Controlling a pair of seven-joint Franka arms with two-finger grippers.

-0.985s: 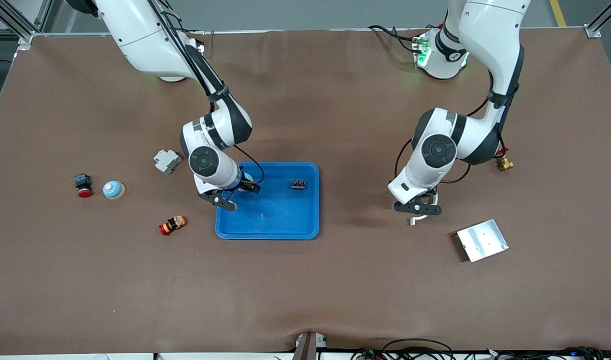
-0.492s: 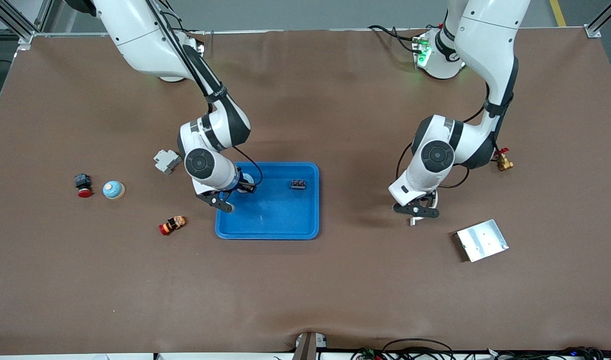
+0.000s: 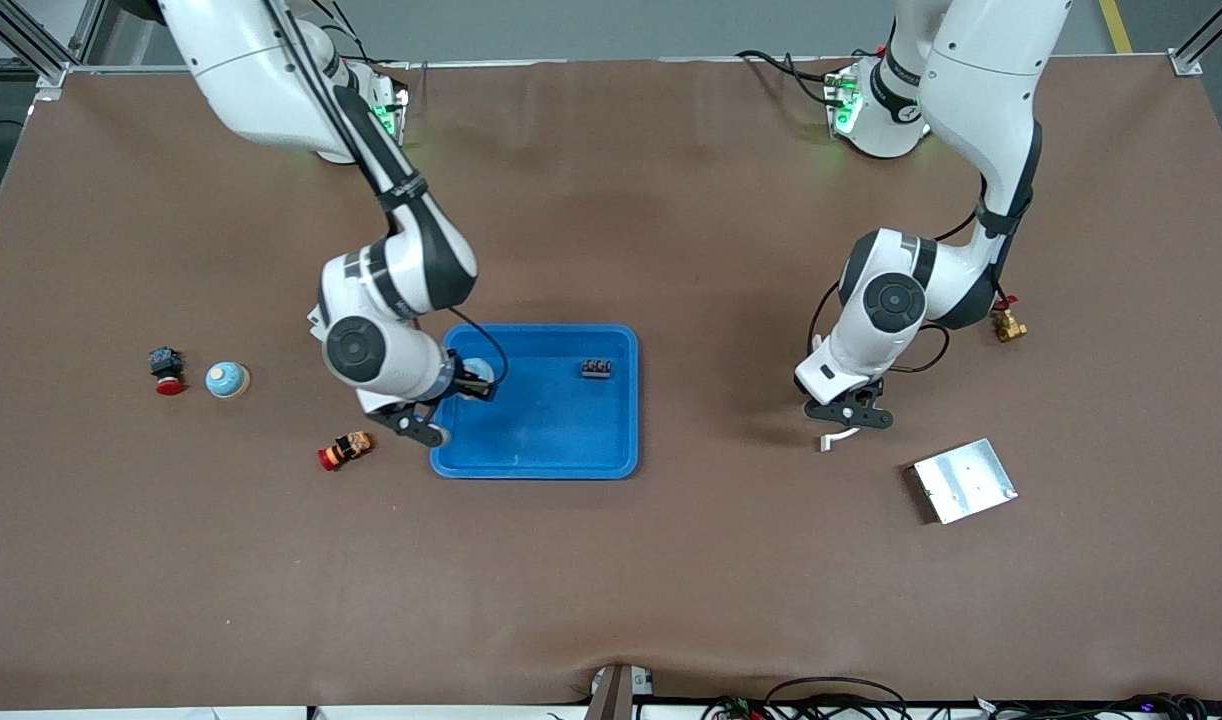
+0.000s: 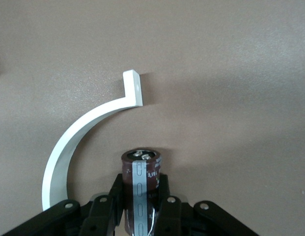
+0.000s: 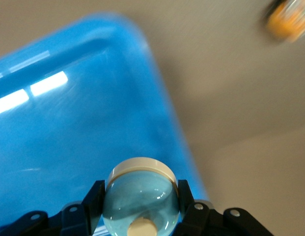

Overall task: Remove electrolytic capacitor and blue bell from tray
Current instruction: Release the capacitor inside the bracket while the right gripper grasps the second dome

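Left pincer (image 4: 141, 206): clamped on the capacitor (image 4: 140, 169), over the bare surface (image 3: 671, 560) beside a white curved bracket (image 4: 78, 142).
Right pincer (image 5: 140, 206): clamped on the bell (image 5: 141, 199) (pale blue dome), over the blue tray (image 3: 546, 445) edge.

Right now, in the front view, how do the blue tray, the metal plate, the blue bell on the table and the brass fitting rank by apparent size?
1. blue tray
2. metal plate
3. blue bell
4. brass fitting, only slightly smaller than the bell.
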